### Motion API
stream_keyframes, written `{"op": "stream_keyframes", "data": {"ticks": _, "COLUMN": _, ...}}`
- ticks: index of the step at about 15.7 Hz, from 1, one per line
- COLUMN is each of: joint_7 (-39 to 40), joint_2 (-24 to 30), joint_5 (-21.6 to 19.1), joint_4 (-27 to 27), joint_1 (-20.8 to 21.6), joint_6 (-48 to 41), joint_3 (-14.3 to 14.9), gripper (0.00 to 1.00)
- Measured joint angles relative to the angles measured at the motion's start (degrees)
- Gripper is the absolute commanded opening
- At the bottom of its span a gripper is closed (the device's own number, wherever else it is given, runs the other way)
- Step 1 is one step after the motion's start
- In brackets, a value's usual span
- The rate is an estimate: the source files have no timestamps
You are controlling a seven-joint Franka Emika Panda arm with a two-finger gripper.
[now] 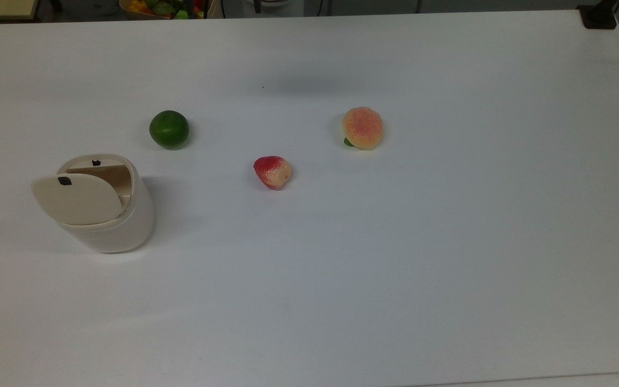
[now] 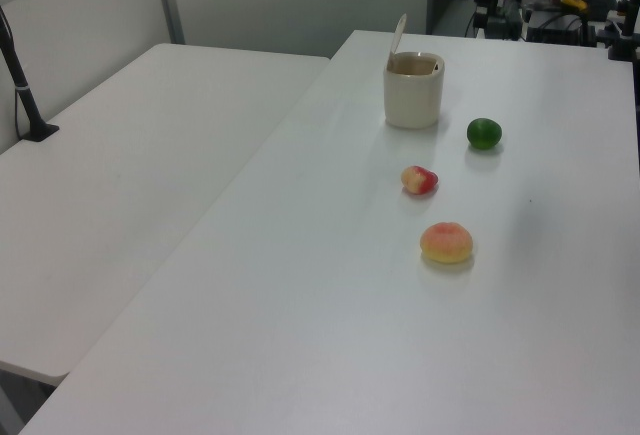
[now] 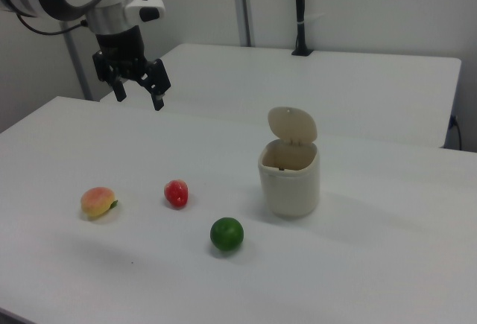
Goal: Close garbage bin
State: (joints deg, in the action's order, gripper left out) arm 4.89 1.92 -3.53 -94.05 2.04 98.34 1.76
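The pincer [image 3: 139, 89] hangs empty with its fingers spread wide, high above the white surface [image 3: 373, 264]. Well off to the right view's right of it and lower stands the garbage bin [image 3: 289, 179], its lid [image 3: 292, 125] upright, open.

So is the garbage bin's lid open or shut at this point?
Open. In the right view the lid stands up behind the garbage bin, leaving its mouth uncovered. The pincer hangs well away from it.
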Motion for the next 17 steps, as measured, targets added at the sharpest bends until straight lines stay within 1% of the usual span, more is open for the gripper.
{"op": "stream_keyframes", "data": {"ticks": 15, "joint_7": 0.0, "joint_2": 0.0, "joint_5": 0.0, "joint_4": 0.0, "joint_1": 0.0, "joint_6": 0.0, "joint_3": 0.3, "gripper": 1.00}}
{"op": "stream_keyframes", "data": {"ticks": 16, "joint_7": 0.1, "joint_2": 0.0, "joint_5": 0.0, "joint_4": 0.0, "joint_1": 0.0, "joint_6": 0.0, "joint_3": 0.3, "gripper": 0.99}}
{"op": "stream_keyframes", "data": {"ticks": 17, "joint_7": 0.1, "joint_2": 0.0, "joint_5": 0.0, "joint_4": 0.0, "joint_1": 0.0, "joint_6": 0.0, "joint_3": 0.3, "gripper": 0.96}}
